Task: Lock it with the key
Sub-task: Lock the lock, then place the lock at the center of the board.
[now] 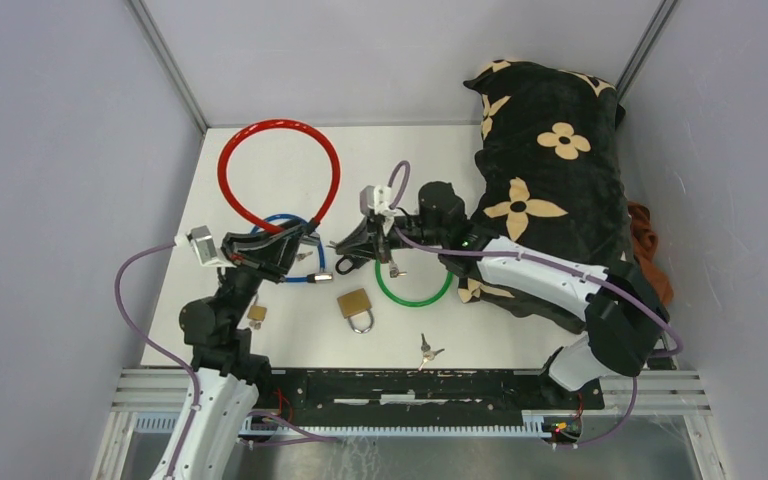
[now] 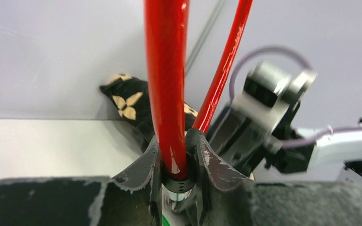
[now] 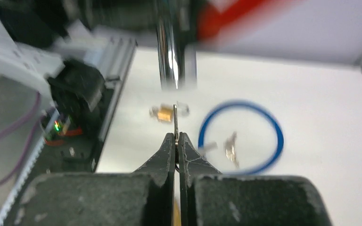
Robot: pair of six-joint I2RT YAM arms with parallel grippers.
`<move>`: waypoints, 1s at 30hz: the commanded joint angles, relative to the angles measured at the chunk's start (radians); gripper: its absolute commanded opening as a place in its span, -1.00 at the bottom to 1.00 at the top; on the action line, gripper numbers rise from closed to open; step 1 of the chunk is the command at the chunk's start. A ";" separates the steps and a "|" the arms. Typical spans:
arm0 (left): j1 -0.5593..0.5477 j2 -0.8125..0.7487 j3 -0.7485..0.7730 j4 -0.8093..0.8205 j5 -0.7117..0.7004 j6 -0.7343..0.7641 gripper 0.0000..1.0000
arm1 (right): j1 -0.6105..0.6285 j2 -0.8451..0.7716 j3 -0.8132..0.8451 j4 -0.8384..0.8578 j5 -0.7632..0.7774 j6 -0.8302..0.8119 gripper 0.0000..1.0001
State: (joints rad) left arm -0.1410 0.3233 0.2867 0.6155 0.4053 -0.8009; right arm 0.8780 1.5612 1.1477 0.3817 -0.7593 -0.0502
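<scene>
Room: plain grey walls [image 1: 50, 150] close on three sides, little space to swing wide.
Table: white, smooth top [image 1: 290, 335]; small parts likely to slide if nudged.
Cushion: black with tan flowers [image 1: 550, 190], slumped against the right wall, under the right arm.
Red cable lock: large stiff loop [image 1: 278, 124] at the back left, held wholly up in the air. Springy, probably coated and slick; best taken at the metal end, not on the loop.
Other loops: blue [image 1: 282, 218] and green [image 1: 415, 300], flat on the table near centre.
Left gripper: clamped [image 2: 178, 157] around the red cable just above its lock barrel [image 2: 179, 190], jaws nearly closed on it.
Right gripper: pinched tight [image 3: 176, 141] on the key [image 3: 175, 123], blade pointing out toward the barrel, close but apart.
Padlocks: brass one [image 1: 357, 305] and a smaller one [image 1: 257, 314], loose, near the front.
Key: thin, light, rigid; liable to twist in the pads if pushed off-axis.
Spare keys: small bunch [image 1: 428, 350] by the front rail.
</scene>
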 commanded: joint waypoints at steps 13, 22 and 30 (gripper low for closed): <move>0.026 -0.047 0.202 -0.501 0.186 1.060 -0.96 | -0.116 -0.186 -0.377 -0.079 0.160 -0.026 -1.00; 0.025 -0.163 0.232 -1.280 0.105 2.259 -0.96 | -0.120 -0.323 -0.411 -0.227 0.337 -0.092 -1.00; 0.026 -0.105 0.219 -1.726 -0.149 2.779 -0.95 | -0.121 -0.320 -0.394 -0.272 0.342 -0.108 -1.00</move>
State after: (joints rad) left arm -0.1196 0.1959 0.5014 -0.8959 0.4355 1.5963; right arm 0.7582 1.2530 0.7456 0.1154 -0.4320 -0.1440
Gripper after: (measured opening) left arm 0.282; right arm 0.009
